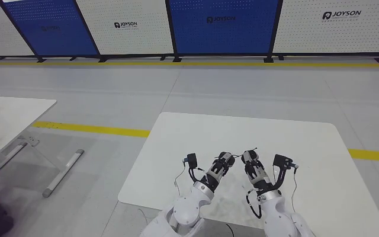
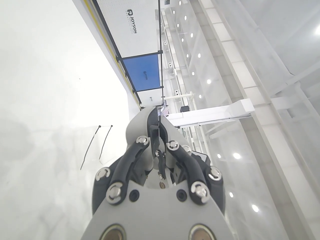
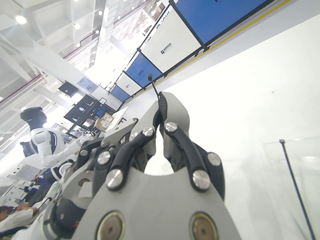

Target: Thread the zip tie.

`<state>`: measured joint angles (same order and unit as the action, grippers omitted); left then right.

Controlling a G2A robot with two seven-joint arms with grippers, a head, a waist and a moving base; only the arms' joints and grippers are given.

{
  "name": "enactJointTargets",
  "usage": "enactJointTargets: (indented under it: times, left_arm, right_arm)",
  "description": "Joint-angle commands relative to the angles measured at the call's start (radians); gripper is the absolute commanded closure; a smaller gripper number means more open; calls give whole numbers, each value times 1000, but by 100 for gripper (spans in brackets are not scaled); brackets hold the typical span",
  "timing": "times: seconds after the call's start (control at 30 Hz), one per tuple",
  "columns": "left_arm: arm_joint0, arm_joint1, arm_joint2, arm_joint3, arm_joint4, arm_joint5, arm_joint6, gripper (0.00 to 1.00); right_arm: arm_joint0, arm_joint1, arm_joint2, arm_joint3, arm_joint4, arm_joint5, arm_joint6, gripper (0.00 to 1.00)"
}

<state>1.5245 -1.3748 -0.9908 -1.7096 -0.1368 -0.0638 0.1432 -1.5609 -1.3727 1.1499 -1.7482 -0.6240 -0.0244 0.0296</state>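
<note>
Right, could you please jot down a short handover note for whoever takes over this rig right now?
Right gripper: shut on the zip tie, whose head sticks out past the fingertips.
Left gripper: shut, with a thin dark strap between its pads, probably the same tie's tail.
Both are close together above the white table; two spare ties lie on it.
Done: tie picked up.
Left: feed the tail through the head; no loop shows yet.

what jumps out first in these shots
The right hand pinches a black zip tie, its head poking out beyond the grip. The left hand, close beside it over the white table, is shut on a thin dark strap; two spare zip ties lie side by side nearby.
</note>
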Motion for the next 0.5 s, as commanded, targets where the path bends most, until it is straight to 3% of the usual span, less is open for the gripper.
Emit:
enactJointTargets:
  times: [0.0,0.07,0.1,0.17,0.27,0.3,0.47]
  left_arm:
    - [0,0,0,1,-1,0,1,100]
    - [-1,-1,-1,1,-2,0,2,100]
    - [-1,-1,-2,2,-3,1,3,100]
    - [-2,-1,-3,2,-5,2,5,100]
    - [-2,-3,-6,1,-15,3,20,100]
    - [-3,-3,-6,1,-18,3,23,100]
    - [-8,-8,-5,-1,-46,-12,48,100]
  right_arm:
    - [1,0,-1,1,3,-2,4,100]
    - [2,0,-1,1,5,-2,7,97]
    - [2,0,-1,1,7,-3,8,69]
    - [3,0,-1,2,7,-3,7,57]
    - [5,1,-1,5,-1,-13,8,18]
    - [5,1,-2,6,-10,-20,10,0]
    - [-1,4,-10,-3,-67,-22,-3,0]
